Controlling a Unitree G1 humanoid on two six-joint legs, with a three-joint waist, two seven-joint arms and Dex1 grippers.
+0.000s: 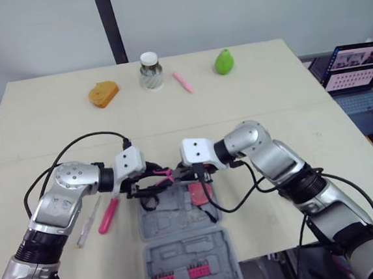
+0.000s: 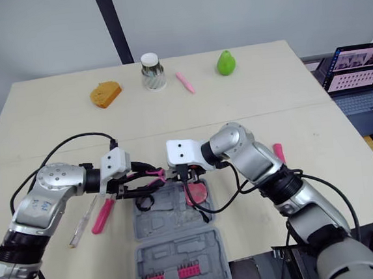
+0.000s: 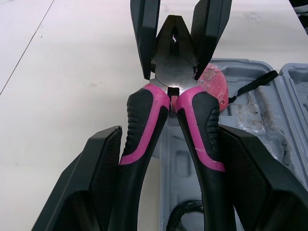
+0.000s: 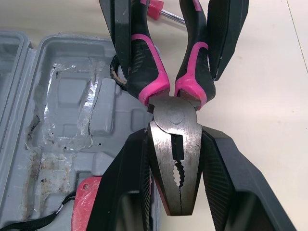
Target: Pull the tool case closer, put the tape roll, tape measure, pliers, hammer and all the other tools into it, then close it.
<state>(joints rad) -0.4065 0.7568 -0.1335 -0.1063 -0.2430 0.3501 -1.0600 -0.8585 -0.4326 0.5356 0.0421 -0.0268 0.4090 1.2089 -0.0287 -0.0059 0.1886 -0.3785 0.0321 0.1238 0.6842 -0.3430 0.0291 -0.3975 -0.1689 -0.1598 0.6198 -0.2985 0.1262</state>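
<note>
If the left hand [image 3: 169,130] and right hand [image 4: 175,139], both gripping the pliers [image 3: 174,77], tug apart, they may drop.

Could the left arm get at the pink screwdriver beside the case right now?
Probably not yet: the left gripper is clamped on the pliers, though the screwdriver lies uncovered nearby.

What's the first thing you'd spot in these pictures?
The pink-and-black pliers, gripped by both robot hands at once: the left gripper on the handles, the right gripper on the metal head. They hang over the far end of the open grey tool case. A green pear-shaped thing sits at the table's far edge.
</note>
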